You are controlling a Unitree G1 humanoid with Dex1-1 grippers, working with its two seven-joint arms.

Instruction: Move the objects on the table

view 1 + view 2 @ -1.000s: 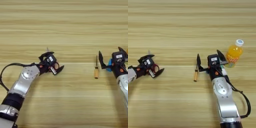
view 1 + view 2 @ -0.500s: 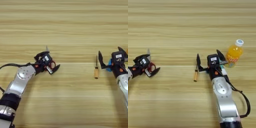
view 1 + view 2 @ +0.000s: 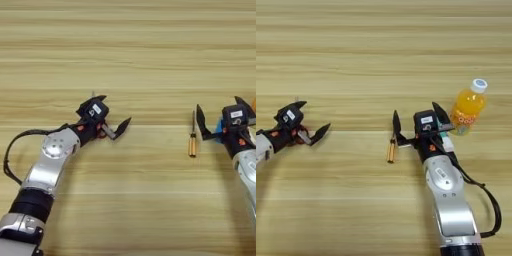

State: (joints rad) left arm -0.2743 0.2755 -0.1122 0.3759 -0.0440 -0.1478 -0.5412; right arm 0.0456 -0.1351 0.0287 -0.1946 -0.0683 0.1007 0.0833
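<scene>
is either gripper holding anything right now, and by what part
Left gripper: something red shows between its open fingers, perhaps scissors; the hold cannot be told. Right gripper: open, holding nothing.

I see the amber-handled screwdriver (image 3: pixel 391 148) lying flat at mid-table, handle toward the near edge, thin shaft pointing far. To its right the orange-juice bottle (image 3: pixel 468 108) stands upright, white cap on. A bit of blue block (image 3: pixel 220 131) shows between them, mostly hidden. All rest on the light-brown wood-grain table (image 3: pixel 381 50).
</scene>
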